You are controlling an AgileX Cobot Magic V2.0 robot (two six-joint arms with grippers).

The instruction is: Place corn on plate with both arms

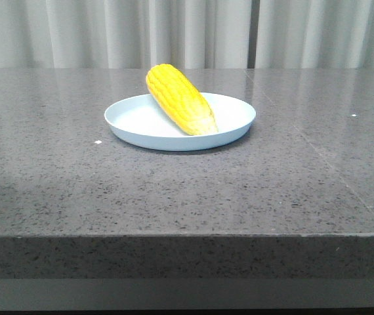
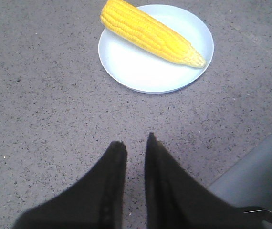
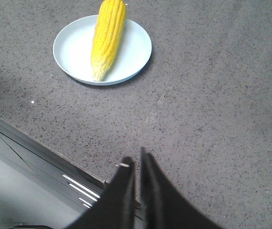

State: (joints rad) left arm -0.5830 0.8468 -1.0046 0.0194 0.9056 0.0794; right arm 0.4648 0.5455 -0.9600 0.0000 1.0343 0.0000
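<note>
The yellow corn (image 1: 179, 98) lies on the pale blue-white plate (image 1: 134, 118) at the middle of the grey table, its pale tip toward the front right and its thick end over the back rim. No gripper shows in the front view. In the left wrist view the corn (image 2: 150, 33) and plate (image 2: 141, 71) lie well ahead of my left gripper (image 2: 135, 140), whose jaws stand close together and hold nothing. In the right wrist view the corn (image 3: 107, 33) and plate (image 3: 74, 47) lie far ahead of my right gripper (image 3: 134, 156), which is shut and empty over the table's front edge.
The speckled grey table's front edge (image 1: 187, 233) runs across the front view; it also shows in the right wrist view (image 3: 40, 148) and the left wrist view (image 2: 250, 162). A pale curtain (image 1: 187, 33) hangs behind the table.
</note>
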